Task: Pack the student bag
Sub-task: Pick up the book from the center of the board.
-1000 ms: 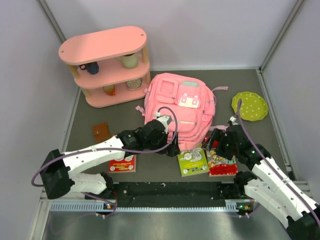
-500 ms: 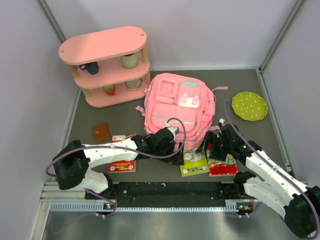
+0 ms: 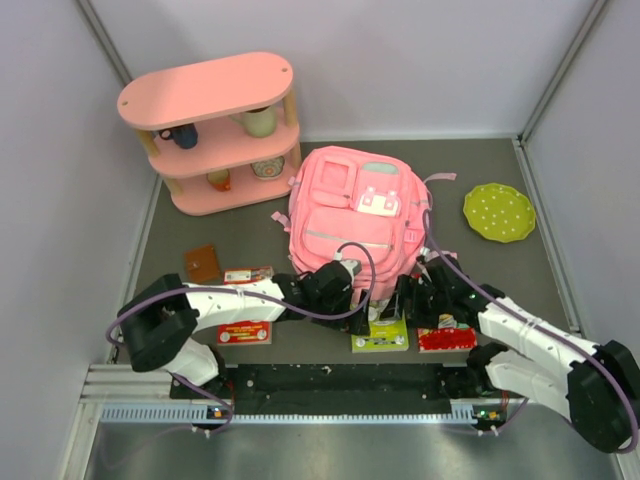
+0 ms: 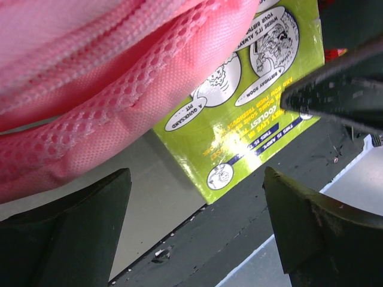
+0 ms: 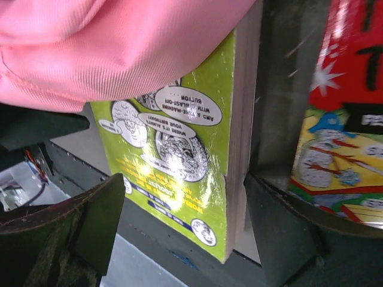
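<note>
Overhead camera looks steeply down from the near side, taking in the whole dark grey counter [image 3: 250, 235]. Both wrist cameras are in tight, facing each other's side, sharing the glossy lime-green cartoon book [image 4: 251, 113] tucked under the soft pink fabric backpack [image 5: 119, 42].

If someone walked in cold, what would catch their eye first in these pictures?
The big pink student bag in the middle of the table, with the matching pink oval shelf at the back left. Then the left gripper and right gripper meeting at the bag's near edge, the right one's open jaws straddling a lime-green book partly under the bag.
</note>
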